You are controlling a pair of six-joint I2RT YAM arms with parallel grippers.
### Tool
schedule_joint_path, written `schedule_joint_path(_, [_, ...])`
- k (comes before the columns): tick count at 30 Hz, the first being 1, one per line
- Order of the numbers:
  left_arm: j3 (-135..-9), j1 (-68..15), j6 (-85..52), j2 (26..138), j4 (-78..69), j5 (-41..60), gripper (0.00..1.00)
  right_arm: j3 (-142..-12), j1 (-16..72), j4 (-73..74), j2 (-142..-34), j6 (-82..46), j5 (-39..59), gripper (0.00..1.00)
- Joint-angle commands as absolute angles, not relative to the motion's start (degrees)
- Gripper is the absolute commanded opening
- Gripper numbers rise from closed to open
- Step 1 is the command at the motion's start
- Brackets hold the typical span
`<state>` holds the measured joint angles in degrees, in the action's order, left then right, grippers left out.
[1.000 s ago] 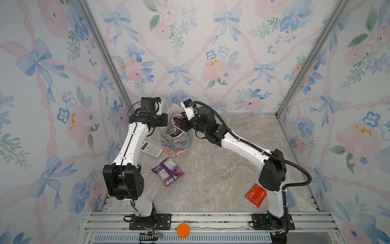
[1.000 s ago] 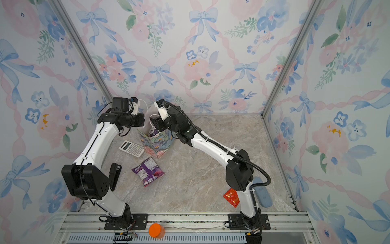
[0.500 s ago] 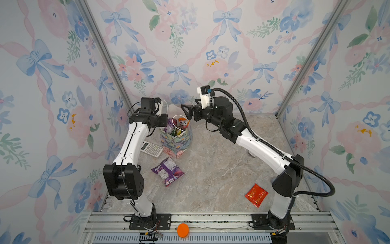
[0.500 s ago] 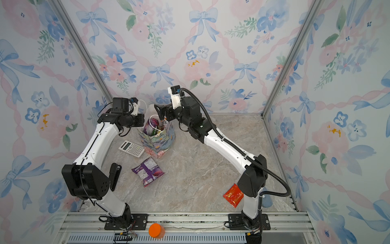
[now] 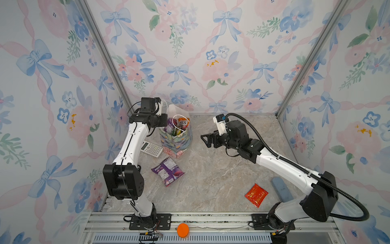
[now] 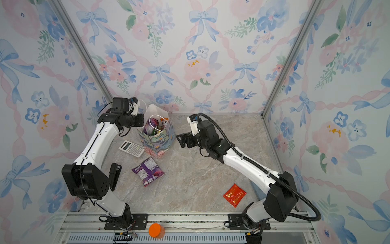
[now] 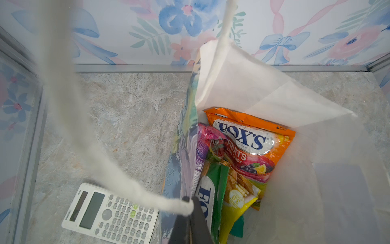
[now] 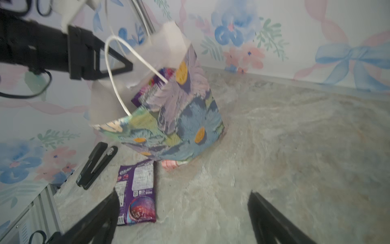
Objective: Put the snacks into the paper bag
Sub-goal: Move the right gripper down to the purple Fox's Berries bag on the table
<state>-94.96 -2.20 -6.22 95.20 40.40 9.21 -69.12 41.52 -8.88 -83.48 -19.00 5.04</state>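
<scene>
The flowered paper bag [image 5: 176, 143] [image 6: 157, 141] stands upright near the back left. My left gripper [image 7: 190, 202] is shut on its rim where a white cord handle [image 7: 69, 118] is fixed, holding the mouth open. Several snacks sit inside, among them an orange FOX'S packet [image 7: 249, 139] and a green one [image 7: 215, 186]. A purple packet [image 5: 167, 171] [image 8: 137, 190] lies flat in front of the bag. A red sachet [image 5: 256, 194] lies at the front right. My right gripper [image 5: 205, 140] [image 8: 183, 194] hangs open and empty just right of the bag.
A grey-white calculator [image 5: 152, 149] [image 7: 109, 213] lies left of the bag, under my left arm. A black stapler [image 6: 114, 175] [image 8: 96, 164] lies by the left wall. A blue-grey oblong [image 5: 281, 189] rests near the right arm's base. An orange disc [image 5: 182, 230] sits on the front rail.
My right gripper has drawn back from over the bag's mouth to the right and lower, and its jaws have spread wider. The left gripper has kept its hold on the bag.
</scene>
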Motion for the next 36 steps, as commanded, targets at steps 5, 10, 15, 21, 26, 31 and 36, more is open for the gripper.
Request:
schedule_joint_path(5, [-94.09,-1.93,-6.64,95.12,41.46,9.33,0.0,-58.36,44.52,-9.45,-82.8,-24.66,8.94,0.99])
schedule_joint_path(10, [-94.11,-2.02,-6.62,95.17,41.46,9.6,0.0,-60.08,47.5,-9.5,-89.31,-24.11,9.74,0.92])
schedule_joint_path(15, [-94.08,-2.02,-6.59,95.17,41.42,9.64,0.0,-65.94,49.06,-10.67,-98.58,-22.82,14.63,0.76])
schedule_joint_path(21, [-94.1,-2.05,-6.59,95.45,41.47,9.71,0.0,-72.84,52.59,-12.36,-106.26,-20.79,14.89,0.66])
schedule_joint_path(26, [-94.03,-2.07,-6.59,95.35,41.48,9.71,0.0,-77.1,54.99,-13.25,-111.05,-20.23,15.01,0.65])
schedule_joint_path(31, [-94.03,-2.02,-6.59,95.44,41.48,9.77,0.0,-80.49,56.63,-13.48,-114.9,-20.39,14.85,0.64])
schedule_joint_path(36, [-94.02,-2.07,-6.55,95.22,41.43,9.83,0.0,-84.61,57.8,-14.15,-118.64,-20.24,14.24,0.63])
